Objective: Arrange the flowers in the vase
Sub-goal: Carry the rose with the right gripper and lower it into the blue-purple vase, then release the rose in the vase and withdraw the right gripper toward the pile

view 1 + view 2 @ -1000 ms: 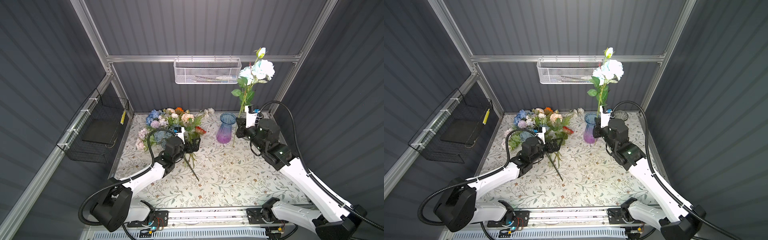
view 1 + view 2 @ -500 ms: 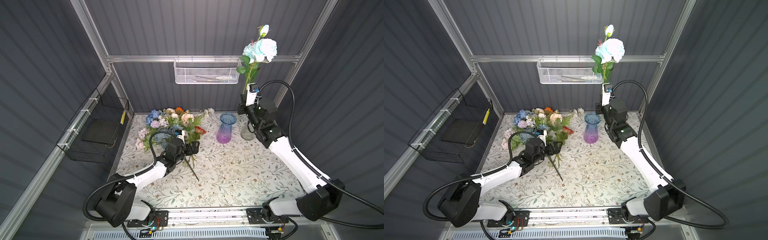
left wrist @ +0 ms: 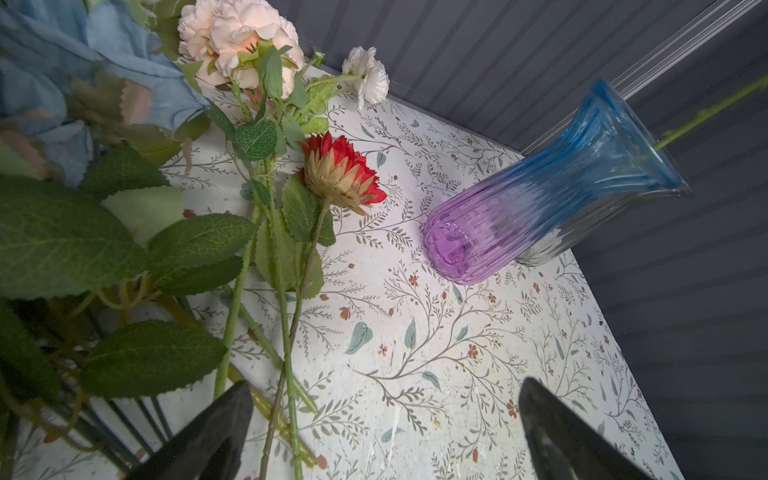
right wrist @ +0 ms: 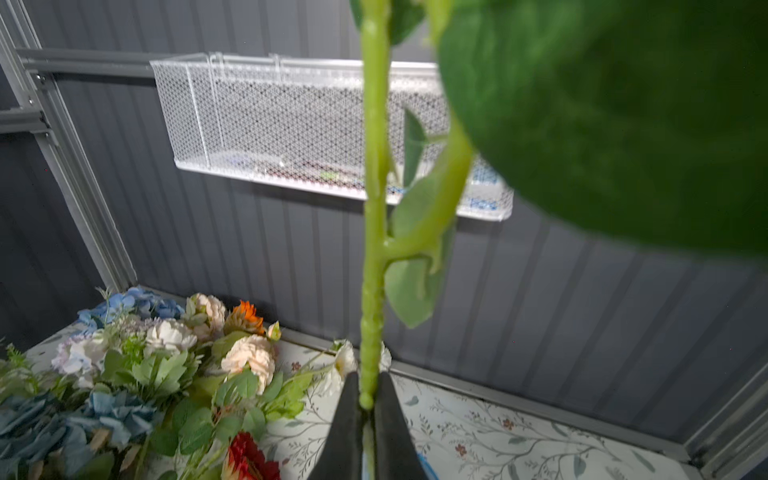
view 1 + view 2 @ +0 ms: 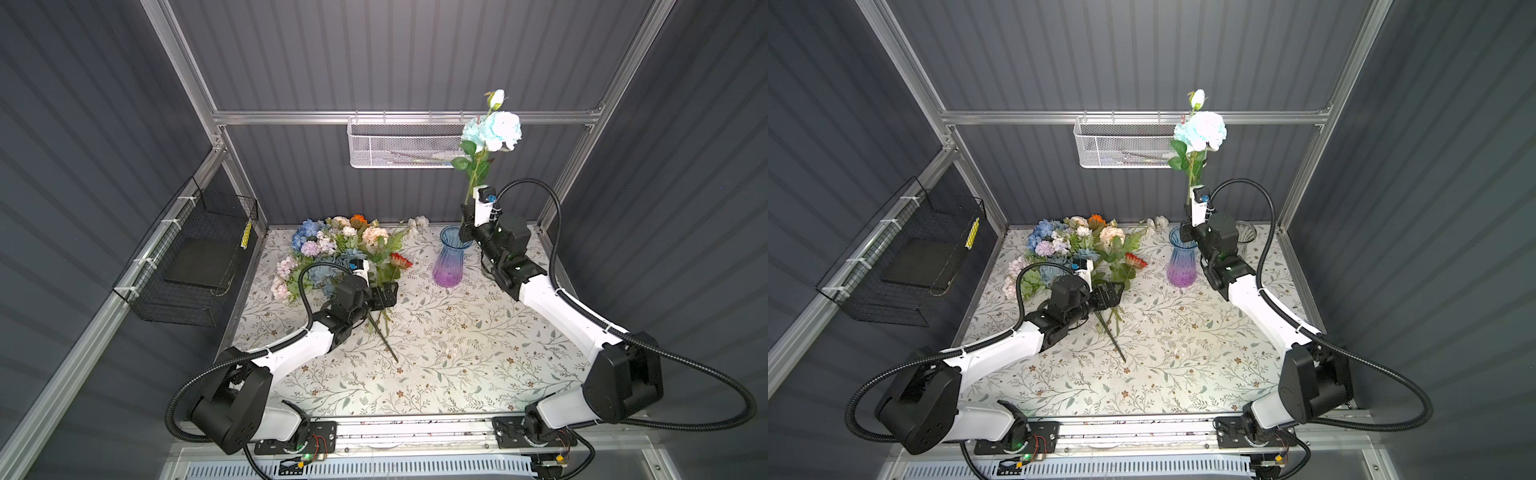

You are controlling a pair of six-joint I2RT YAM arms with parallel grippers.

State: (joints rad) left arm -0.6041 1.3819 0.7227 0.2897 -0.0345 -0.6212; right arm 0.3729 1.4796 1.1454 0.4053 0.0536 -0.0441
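Two arms, two hands. Jaws of the right hand point(image 4: 368, 397) pinched together on the knobbly green plastic stem point(image 4: 374, 208) of one upright artificial flower point(image 5: 494, 132): two ruffled pale-blue-and-white fabric heads, one closed bud. Lower stem end at the flared rim of the single ribbed glass vase point(image 5: 449, 259), blue fading to purple, upright at the back of the floral-print desk point(image 5: 457, 353); inside or not, unclear. Jaws of the left hand point(image 3: 384, 386) wide apart, gripping nothing, low over the stems of the heap of fabric flowers point(image 5: 340, 249) lying far left: one red spiky head point(image 3: 345, 174), one orange head point(image 5: 358, 220), blue hydrangeas, peach ruffles, serrated leaves. One clear glass vase point(image 5: 1246, 236) behind the right arm. One white mesh basket point(image 5: 405, 145) and one black wire basket point(image 5: 195, 257) on the walls.
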